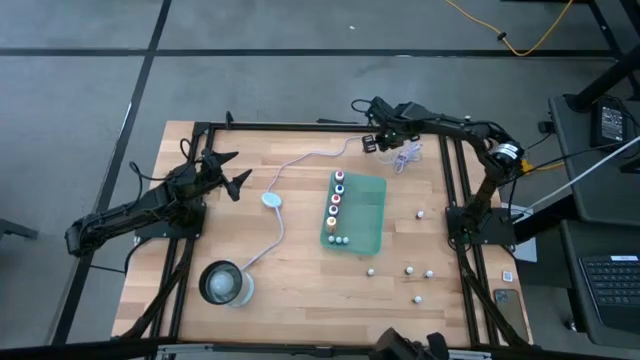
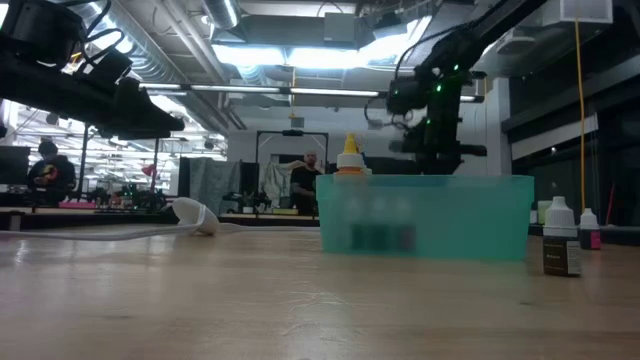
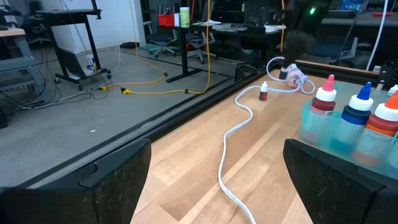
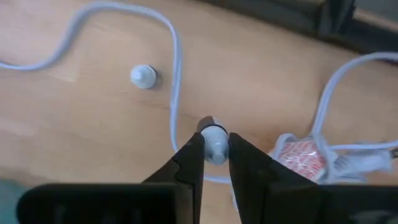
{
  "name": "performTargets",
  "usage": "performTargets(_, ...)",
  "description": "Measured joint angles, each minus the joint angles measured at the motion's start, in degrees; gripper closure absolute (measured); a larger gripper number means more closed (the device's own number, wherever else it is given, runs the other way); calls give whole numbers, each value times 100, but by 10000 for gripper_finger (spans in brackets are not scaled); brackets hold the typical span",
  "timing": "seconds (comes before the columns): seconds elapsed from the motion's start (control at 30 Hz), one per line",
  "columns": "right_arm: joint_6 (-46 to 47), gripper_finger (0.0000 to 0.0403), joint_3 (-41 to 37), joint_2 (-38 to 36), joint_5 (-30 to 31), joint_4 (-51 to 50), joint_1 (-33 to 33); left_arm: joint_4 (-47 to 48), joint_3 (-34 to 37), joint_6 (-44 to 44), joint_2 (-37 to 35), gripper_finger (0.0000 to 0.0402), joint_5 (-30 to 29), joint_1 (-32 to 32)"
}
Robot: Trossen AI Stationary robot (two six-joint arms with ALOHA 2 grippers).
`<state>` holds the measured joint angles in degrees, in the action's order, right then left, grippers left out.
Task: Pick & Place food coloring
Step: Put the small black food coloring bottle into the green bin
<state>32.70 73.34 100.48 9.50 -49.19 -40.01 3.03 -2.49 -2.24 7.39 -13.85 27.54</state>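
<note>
While the right gripper (image 4: 216,163) hangs over the far edge of the tabletop (image 1: 300,270), a small white-capped food coloring bottle (image 4: 214,138) sits between its jaws, which press on the cap from both sides. It seems the bottle is held by the top because the narrow cap is the easiest part to pinch from above. I judge the pick as made and the carry to the tray as the step to come. Just beside this bottle runs a thin white cable (image 4: 175,56), and a second small bottle (image 4: 143,76) stands apart on the wood.

The translucent green rectangular tray (image 1: 368,215) lies in the middle of the tabletop. A row of bottles with coloured caps (image 1: 336,198) stands along one side of it, and a few more at its near end. Several loose white bottles (image 1: 409,270) are scattered on the wood to the right of the tray. A round clear glass container (image 1: 227,284) stands at the near left; what is inside I cannot tell.

The left gripper (image 1: 228,172) waits above the left side of the tabletop, its jaws spread wide and holding nothing.
</note>
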Motion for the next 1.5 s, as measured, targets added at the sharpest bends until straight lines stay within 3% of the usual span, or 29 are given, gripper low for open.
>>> performTargets(0.27,-590,351,0,-916,-188,-105,135,2,0,0,-1,41,0,-2)
performTargets(0.63,-350,348,9,-1760,-212,-1034,1083,0,0,0,-1,41,0,0)
performTargets(0.8,83,348,323,-1778,-180,-1738,1795,0,-1,0,-1,41,0,1)
performTargets(1.13,1364,348,754,-1734,-154,-1863,3054,0,1,0,-1,41,0,-1)
performTargets(1.5,2482,349,752,-1103,-57,-1913,4287,0,-1,0,-1,41,0,0)
